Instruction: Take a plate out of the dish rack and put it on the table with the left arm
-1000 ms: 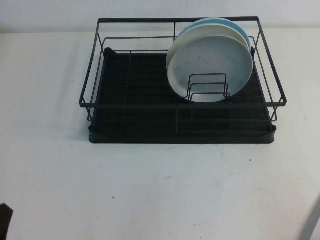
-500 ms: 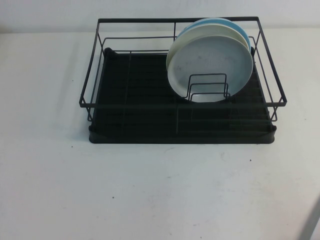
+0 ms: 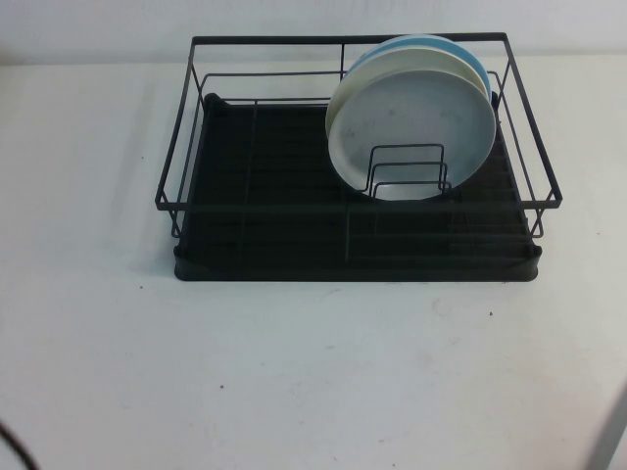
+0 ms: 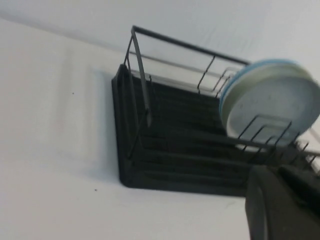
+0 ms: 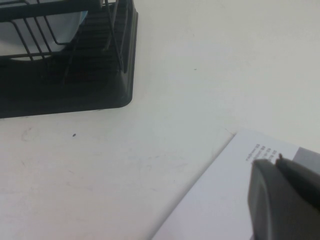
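The black wire dish rack [image 3: 358,257] stands at the middle back of the white table [image 3: 294,372]. The pale grey plate [image 3: 416,117] stands upright in its right half, at the front of the stack, behind small wire dividers. A whiter plate [image 3: 387,57] and a light blue plate [image 3: 416,42] stand right behind it. In the left wrist view the rack [image 4: 165,150] and the plate [image 4: 272,102] lie ahead of my left gripper [image 4: 276,172], which is shut, empty and clear of the rack. My right gripper [image 5: 272,161] is shut and empty, off the rack's [image 5: 65,95] corner.
A pale grey printed sheet [image 5: 220,200] lies under my right gripper and shows as a strip at the high view's bottom right [image 3: 609,441]. A thin dark cable [image 3: 12,443] shows at the bottom left corner. Bare table lies before and left of the rack.
A dark part of the left arm at the high view's bottom left corner dropped out of view; only a thin dark cable shows there now. Rack and plates have not moved.
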